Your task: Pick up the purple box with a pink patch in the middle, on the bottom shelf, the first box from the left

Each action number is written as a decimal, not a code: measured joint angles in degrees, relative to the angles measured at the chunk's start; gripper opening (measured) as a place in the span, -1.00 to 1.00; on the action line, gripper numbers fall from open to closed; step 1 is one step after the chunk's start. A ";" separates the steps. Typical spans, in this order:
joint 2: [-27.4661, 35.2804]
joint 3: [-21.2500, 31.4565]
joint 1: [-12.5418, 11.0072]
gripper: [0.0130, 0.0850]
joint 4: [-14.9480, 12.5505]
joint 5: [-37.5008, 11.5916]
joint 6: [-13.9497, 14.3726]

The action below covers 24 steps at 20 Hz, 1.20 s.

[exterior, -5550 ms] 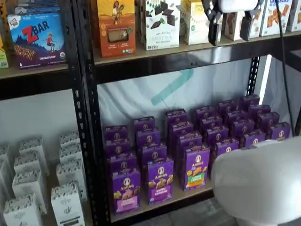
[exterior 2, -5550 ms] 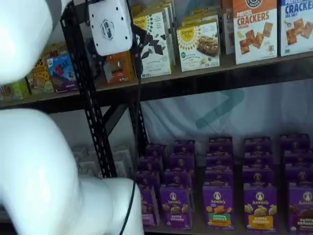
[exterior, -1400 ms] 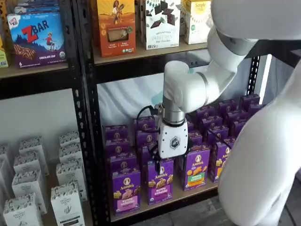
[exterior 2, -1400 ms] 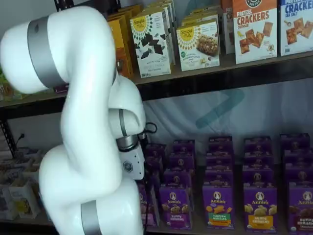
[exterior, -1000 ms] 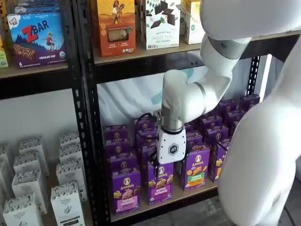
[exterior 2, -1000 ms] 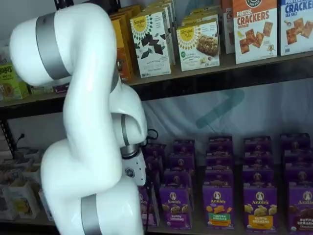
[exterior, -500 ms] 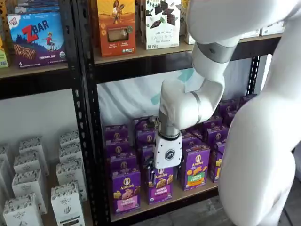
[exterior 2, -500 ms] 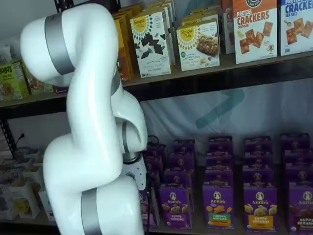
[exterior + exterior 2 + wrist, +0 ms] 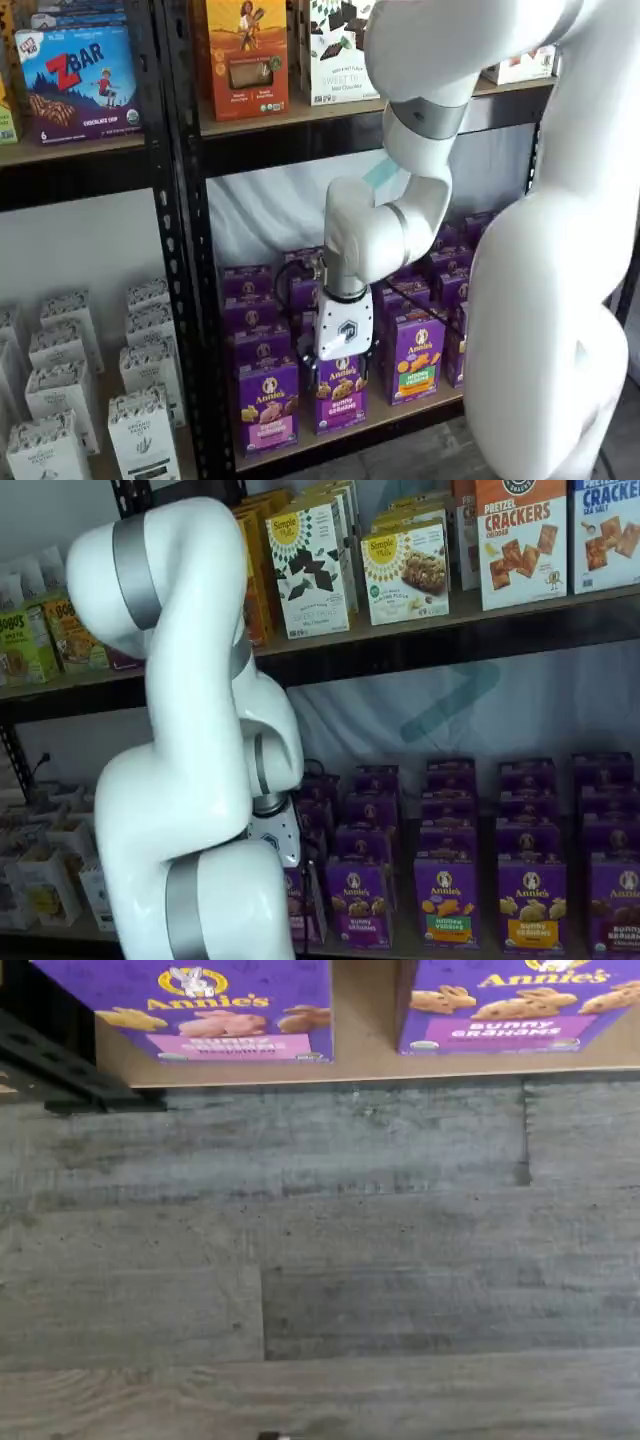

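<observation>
On the bottom shelf (image 9: 400,412), the purple box (image 9: 268,405) with the pink band stands upright at the front, at the far nine-o'clock end of the front row, just beside the black upright (image 9: 195,300). Its neighbour at three o'clock is a same-sized purple box with a purple band (image 9: 338,391), and a box with a green and orange front (image 9: 417,355) comes after that. The hand (image 9: 338,366) hangs in front of the purple-band box, at about two o'clock from the pink-band box and clear of it; its white body shows plainly, but the black fingers are mostly lost against the dark boxes, so the spread cannot be read by eye, though it stands fully spread with nothing between the fingers. Seen from the wrist view, the pink-band box (image 9: 215,1010) and its neighbour (image 9: 515,1005) stand apart on the tan board, above grey plank floor (image 9: 320,1260).
</observation>
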 joint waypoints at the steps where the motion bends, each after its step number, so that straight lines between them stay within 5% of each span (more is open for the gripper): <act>1: 0.88 -0.79 0.10 1.00 -0.06 -0.08 0.14; 12: 8.44 -7.51 2.18 1.00 1.11 -1.87 1.01; 18: 11.02 -10.49 2.82 1.00 -3.38 -1.87 5.93; 24: 13.21 -13.77 3.40 1.00 -4.83 -0.67 7.91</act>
